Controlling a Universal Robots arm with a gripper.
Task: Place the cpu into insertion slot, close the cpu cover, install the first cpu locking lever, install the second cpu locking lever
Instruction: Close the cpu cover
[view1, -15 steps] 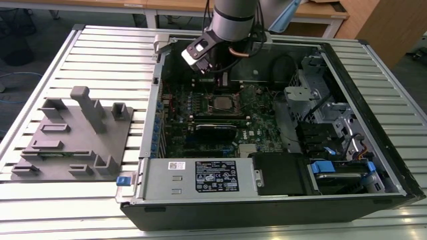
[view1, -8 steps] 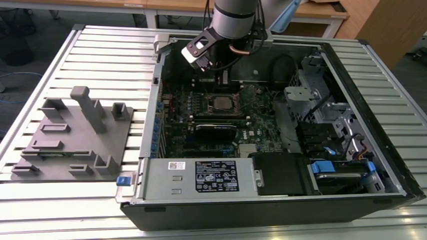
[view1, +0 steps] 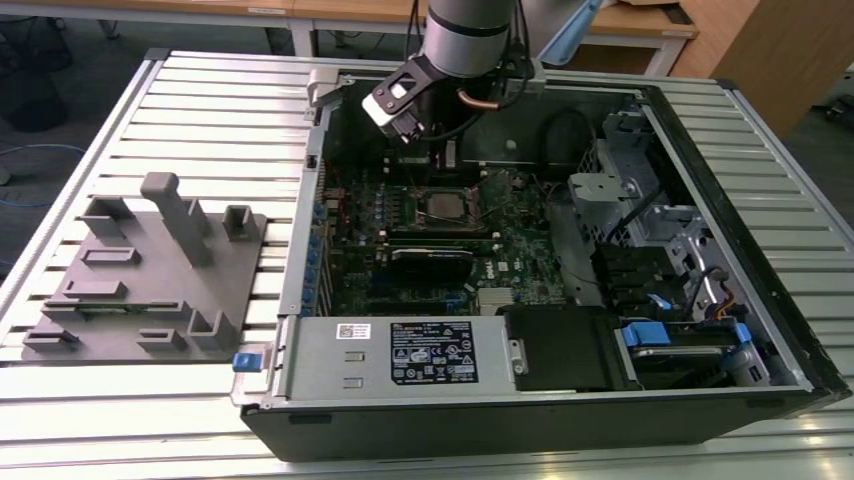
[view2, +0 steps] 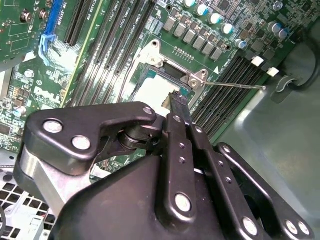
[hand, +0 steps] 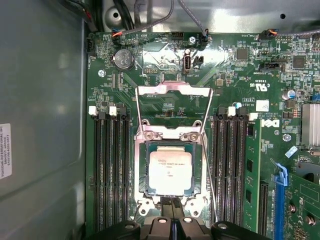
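One cpu (hand: 170, 171) seated flat in insertion slot (hand: 142, 172), near middle of green circuit board (hand: 225, 65). Beyond slot, cpu cover (hand: 172, 90) flipped open, swung back. Just beside slot's edge, gripper (hand: 172, 206) seemingly closed up narrow, holding nothing; contact hard to tell.

arm (view1: 465, 40): angled down | claw (view2: 178, 102): closed tight, tips together

cpu (hand: 171, 171) seated in slot (hand: 144, 175), cover (hand: 174, 89) hinged open beyond it, levers (hand: 138, 112) unlatched, memory slots (hand: 111, 170) flanking, end effector (hand: 172, 207) at slot edge, tips together
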